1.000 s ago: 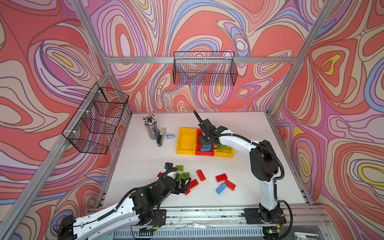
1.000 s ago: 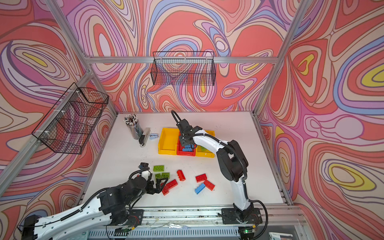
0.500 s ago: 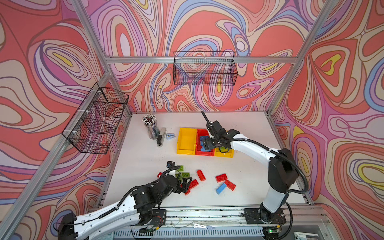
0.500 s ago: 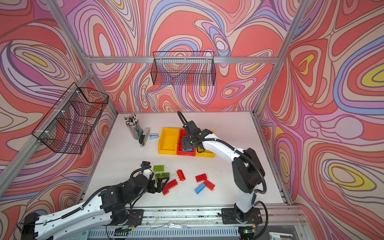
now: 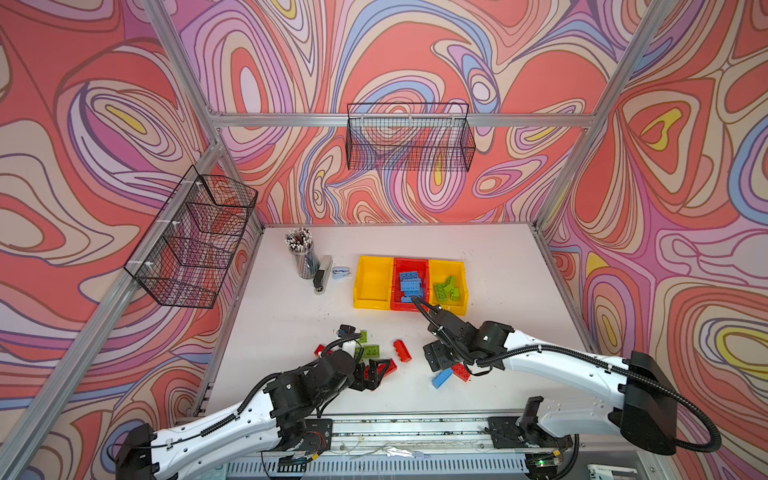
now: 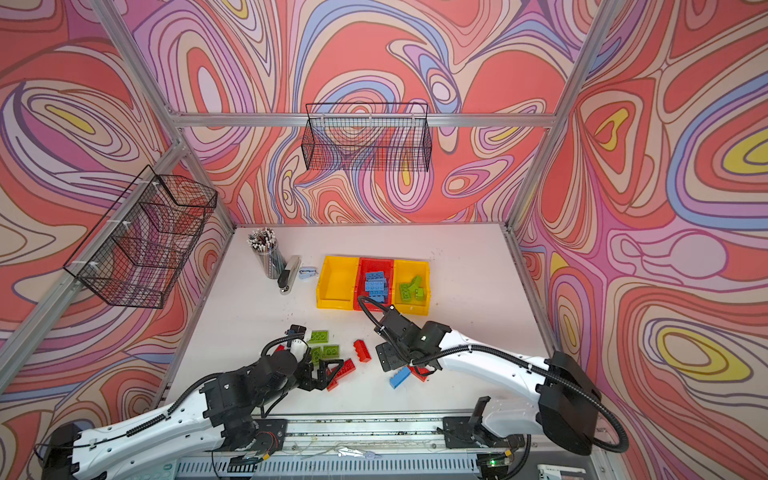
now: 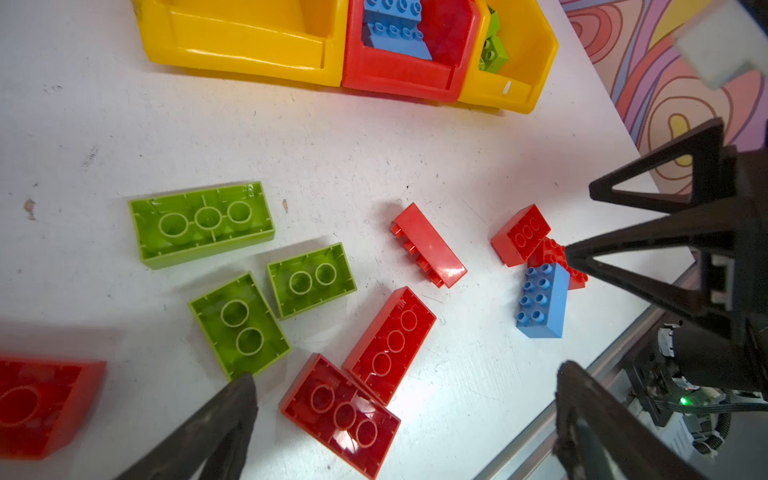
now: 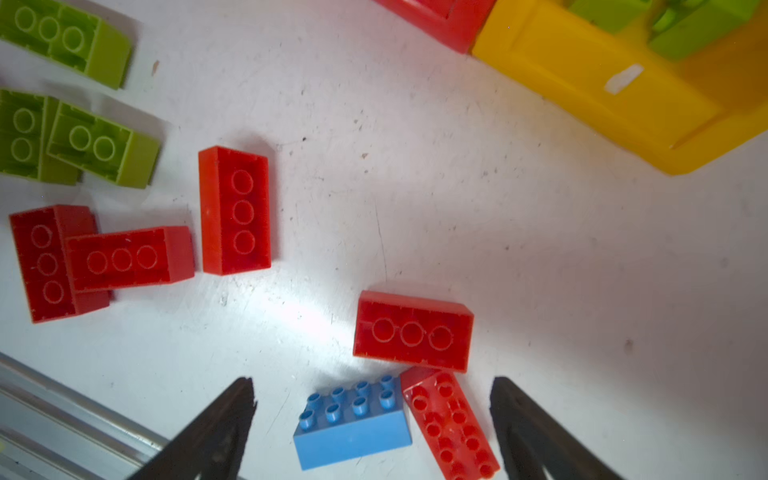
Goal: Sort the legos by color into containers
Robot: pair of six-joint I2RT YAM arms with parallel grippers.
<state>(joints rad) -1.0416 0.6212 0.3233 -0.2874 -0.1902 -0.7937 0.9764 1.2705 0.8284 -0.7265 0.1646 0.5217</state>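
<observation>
The light blue brick (image 8: 353,424) lies studs-up on the worktop (image 8: 457,208) near its front edge, one short end touching a red studded brick (image 8: 451,424), with an upturned red brick (image 8: 413,330) just beside it. It looks light, rigid and hollow, with smooth glossy walls that would probably skate if nudged. The best hold is likely a pinch across its two long flat sides, clear of the red neighbour. The right end effector (image 8: 372,386) hangs over it, spread wide and holding nothing. The left end effector (image 7: 407,376), likewise wide and empty, hovers over two upturned red bricks (image 7: 388,345). Other blue bricks sit in the red bin (image 5: 410,261), and greens in the yellow bin (image 5: 449,308) beside it
</observation>
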